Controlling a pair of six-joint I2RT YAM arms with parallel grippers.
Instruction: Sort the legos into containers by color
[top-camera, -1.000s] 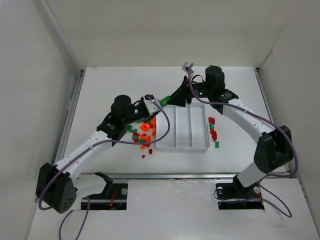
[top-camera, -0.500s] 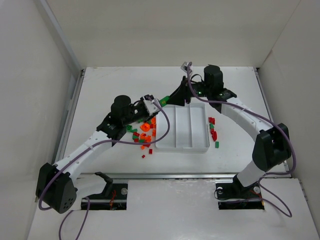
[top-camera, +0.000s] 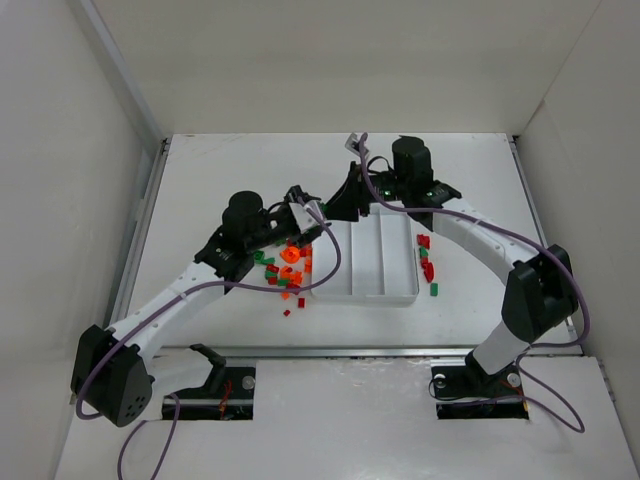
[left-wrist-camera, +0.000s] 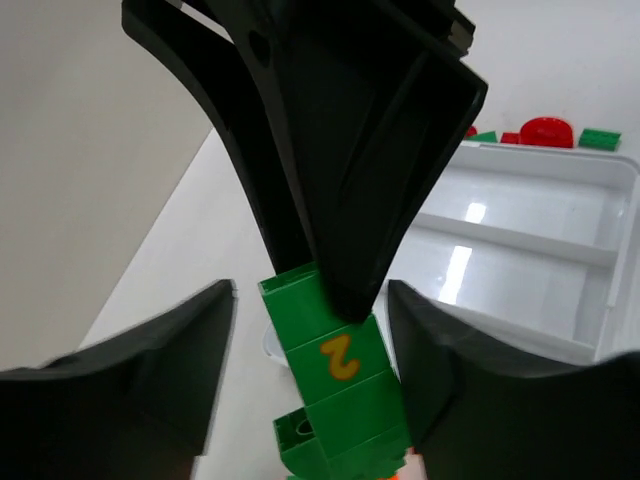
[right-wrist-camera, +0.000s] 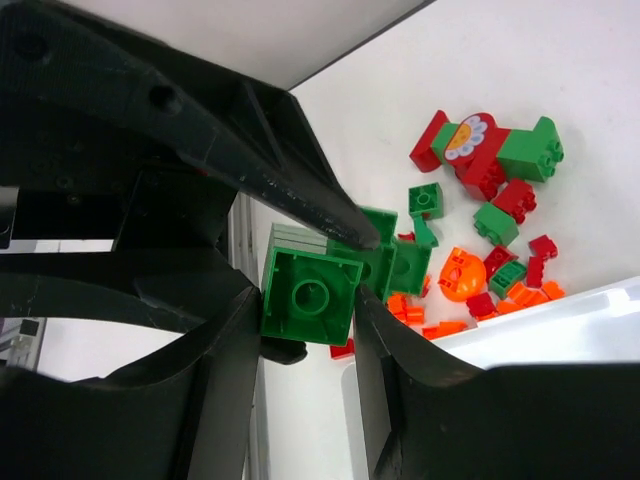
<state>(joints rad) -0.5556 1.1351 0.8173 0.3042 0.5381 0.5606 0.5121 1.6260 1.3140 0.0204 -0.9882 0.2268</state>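
Your right gripper (right-wrist-camera: 308, 335) is clamped on the green brick (right-wrist-camera: 310, 295), with a finger flat against each of two opposite side walls. The left gripper (left-wrist-camera: 312, 300) has its jaws wide on either side of the same brick. In its wrist view there are gaps at 3 and 9 o'clock, so it grips nothing.

The brick is held at the 11 o'clock corner of the tray (top-camera: 365, 297). Expect it to be light, rigid and glossy. It won't deform, but the smooth walls could slip under a skewed pinch, and the stacked blocks may pop apart at a seam. Take it square across the flat walls, not the studs.

Loose legos (top-camera: 288, 268) lie at the tray's 9 o'clock, with a smaller cluster (top-camera: 427, 262) at 3 o'clock.
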